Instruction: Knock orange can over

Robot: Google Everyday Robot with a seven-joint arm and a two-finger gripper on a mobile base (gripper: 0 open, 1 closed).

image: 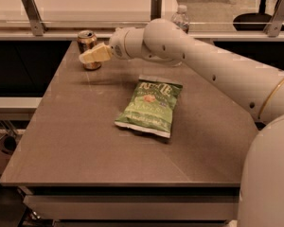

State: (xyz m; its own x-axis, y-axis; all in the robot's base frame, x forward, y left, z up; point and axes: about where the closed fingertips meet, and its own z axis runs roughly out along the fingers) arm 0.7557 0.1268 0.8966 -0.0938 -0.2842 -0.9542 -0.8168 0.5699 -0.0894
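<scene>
Nearest me is the front edge of the brown table [61,150], and a green chip bag [150,107] lies flat around its middle. Past the bag, my white arm [217,70] reaches in from the right toward the far left corner. There my gripper [84,57] hangs just above the tabletop, its cream fingers [97,52] wide open. The tip crosses the front of the orange can [86,38], which stands upright at that corner; I cannot tell whether we touch. A clear water bottle [181,18] stands farther back, behind my arm.
</scene>
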